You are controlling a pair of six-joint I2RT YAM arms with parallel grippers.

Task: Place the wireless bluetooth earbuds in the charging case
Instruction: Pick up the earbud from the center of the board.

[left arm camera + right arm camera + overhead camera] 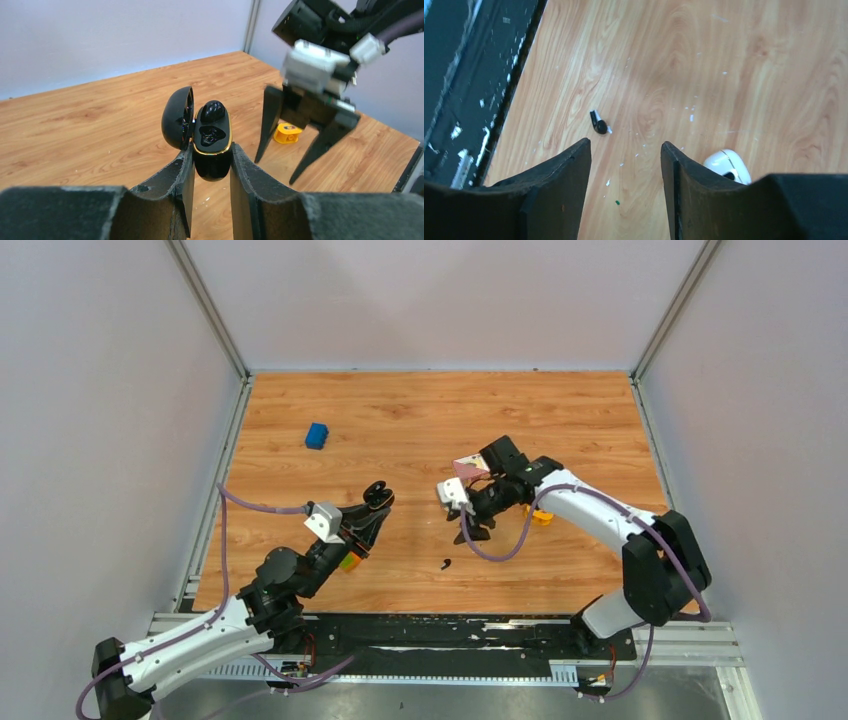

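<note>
Right wrist view: right hand (pixel 624 150) spread over loose earbud (pixel 598 123) on worktop's (pixel 734 60) near side, likely tiny, light and slick, so pinch across its body; left hand (pixel 211 149) pinches the open case (pixel 212 131).

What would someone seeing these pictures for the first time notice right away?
The open black charging case, pinched in the left claw left of centre, with one earbud seated in it. Next, the other earbud lying loose on the table near its front edge, with the open right claw near it. A small blue block sits alone at the back left.
</note>
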